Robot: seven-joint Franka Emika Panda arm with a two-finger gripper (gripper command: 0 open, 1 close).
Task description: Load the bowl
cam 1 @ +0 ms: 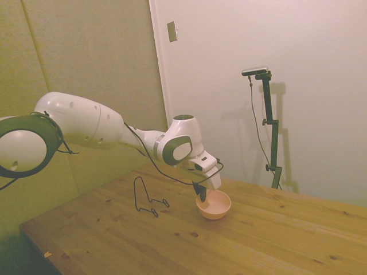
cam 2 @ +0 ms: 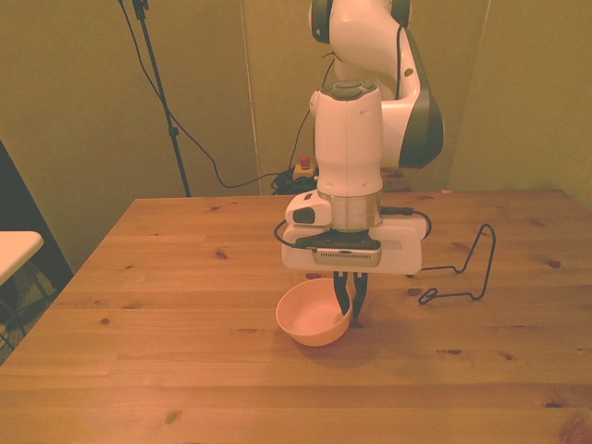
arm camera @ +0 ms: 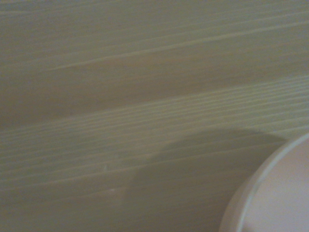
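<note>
Pale pink plastic, the bowl [cam 2: 314,313] stands near the middle of the wooden table [cam 2: 166,277], and the gripper [cam 2: 348,303] is down at its rim on the front view's right. The fingers look nearly closed around that rim, one inside and one outside, so I judge the grasping step is in hand. The wire rack [cam 2: 462,273] stands apart, further to that right. The next move probably needs a firm hold, then a careful lift toward the rack.
</note>
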